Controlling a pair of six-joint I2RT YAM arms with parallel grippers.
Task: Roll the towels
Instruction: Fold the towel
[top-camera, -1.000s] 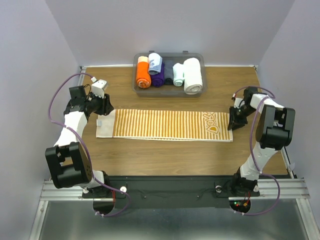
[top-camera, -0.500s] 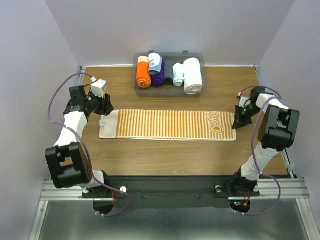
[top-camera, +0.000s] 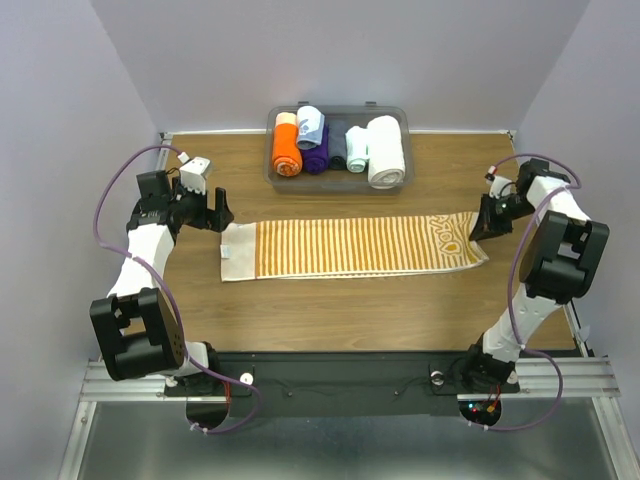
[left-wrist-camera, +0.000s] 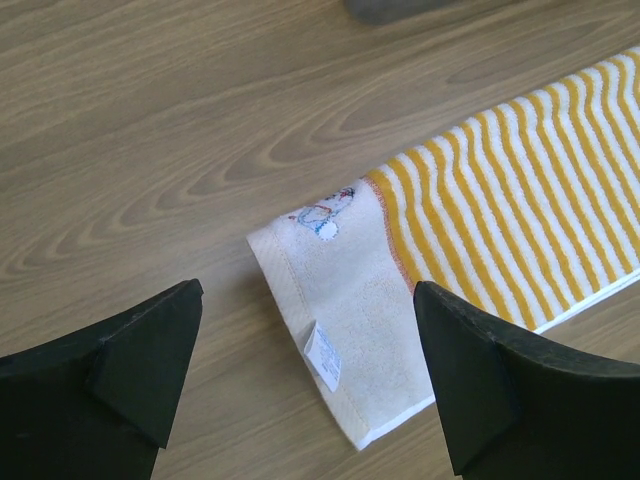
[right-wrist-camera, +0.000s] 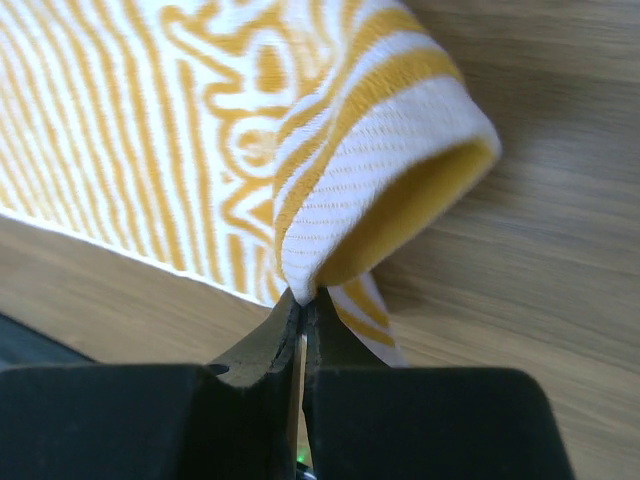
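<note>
Across the middle of the tabletop (top-camera: 330, 310) lies the towel (top-camera: 350, 247), which I judge light, soft and floppy, best taken by an end hem. It is a long orange-and-white striped strip with a pale left end. My right gripper (right-wrist-camera: 301, 300) is pressed together, pinching its right end into a curl, and my left gripper (left-wrist-camera: 307, 300) hangs spread above the left end.

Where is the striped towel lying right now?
In the top view, the striped towel stretches across mid-table on the near side of the bin, its right end pinched by the right end effector.
</note>
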